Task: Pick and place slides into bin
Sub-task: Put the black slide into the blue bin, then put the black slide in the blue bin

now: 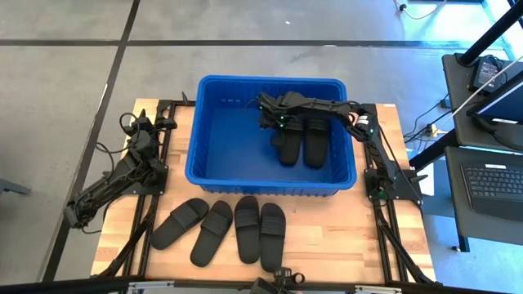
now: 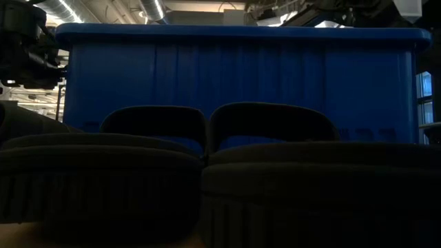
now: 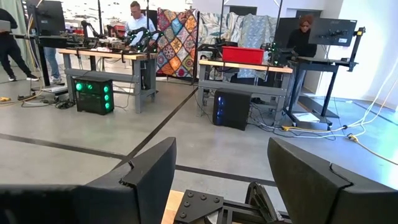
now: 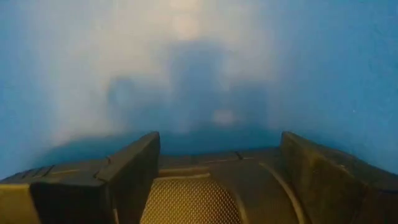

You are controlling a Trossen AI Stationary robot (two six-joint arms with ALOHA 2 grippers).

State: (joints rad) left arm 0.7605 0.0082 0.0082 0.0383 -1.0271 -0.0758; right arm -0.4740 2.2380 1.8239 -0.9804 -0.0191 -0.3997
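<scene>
The blue bin (image 1: pixel 214 122) stands at the table's middle, toward the far edge. Two black slides (image 1: pixel 290 145) (image 1: pixel 315 140) lie side by side on its floor. My right gripper (image 1: pixel 274 122) reaches into the bin above the left one's far end. In the right wrist view it is open (image 4: pixel 217 168), its fingers on either side of a slide (image 4: pixel 186 202), with blue bin plastic beyond. Several more slides (image 1: pixel 180 222) (image 1: pixel 212 233) (image 1: pixel 260 233) lie sole down on the table in front of the bin. My left gripper (image 3: pixel 221 180) is open and empty at the table's left side (image 1: pixel 143 126). My right gripper's open fingers (image 4: pixel 134 168) straddle the slide in the bin, coming from above. I cannot tell whether they touch it. The slide lies on the bin's floor.
The bin's walls (image 2: pixel 241 69) rise around my right gripper. The slides on the table fill the near middle and block the low view (image 2: pixel 96 179). Bare wood shows at the table's near left and near right corners. Desks and cables stand off the table's right side (image 1: pixel 490 163).
</scene>
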